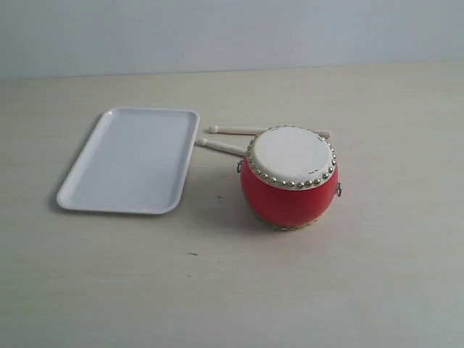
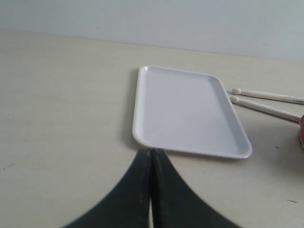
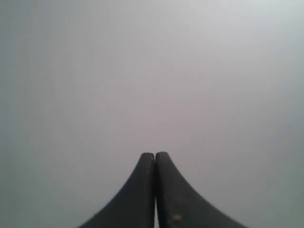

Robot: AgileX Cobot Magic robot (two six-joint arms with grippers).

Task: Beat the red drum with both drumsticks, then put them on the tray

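left end effector point(image 2: 151, 153): closed, two dark curved jaws pressed together tip to tip, nothing gripped, held aloft and angled downward. right end effector point(image 3: 155, 154): closed the same way, jaws touching along their inner edges, empty.

Legible text, labels, brands, numbers, signs: none in any view.
- red drum point(image 1: 288, 196): no lettering or mark can be read on the body or drumhead.
- tray point(image 1: 130, 161): no print or stamp can be read.
- drumsticks point(image 1: 230, 130): no marking can be read.
- desk point(image 1: 217, 290): no label or sign can be read.
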